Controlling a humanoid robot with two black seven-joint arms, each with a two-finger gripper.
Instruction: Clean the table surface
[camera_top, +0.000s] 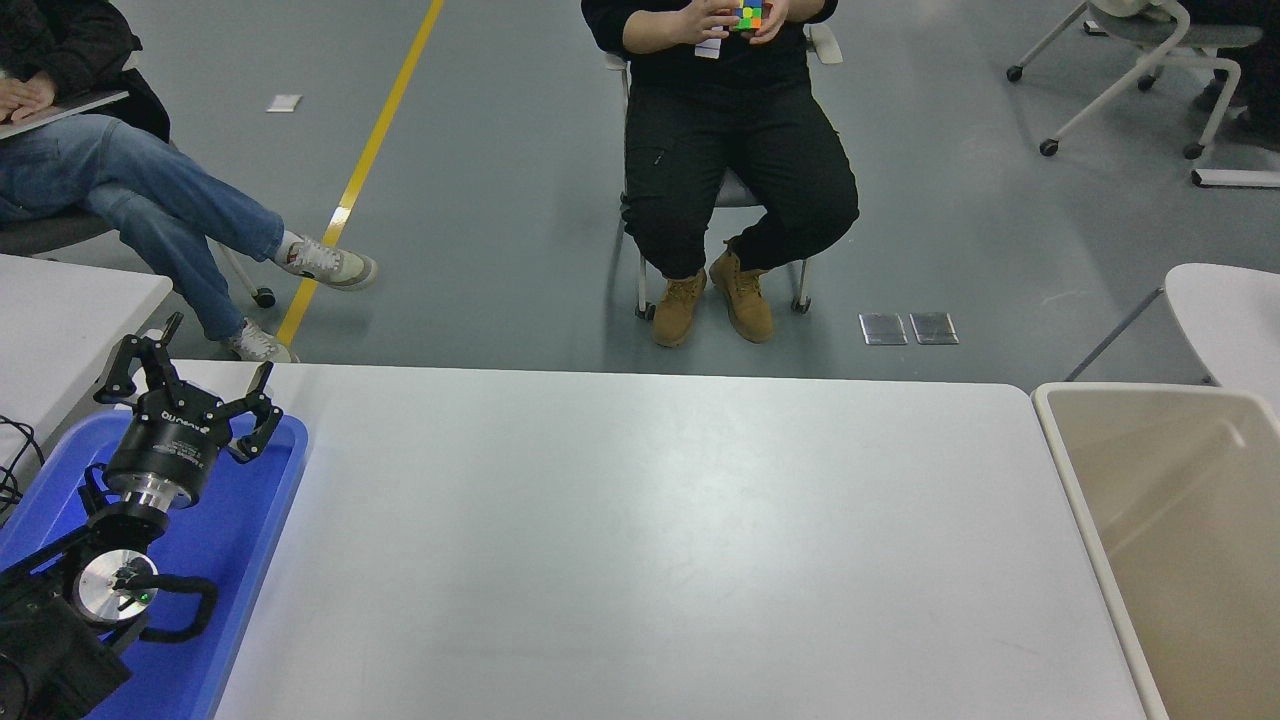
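The table surface (640, 540) lies white and smooth; left pincer (190, 385) spread wide above it.
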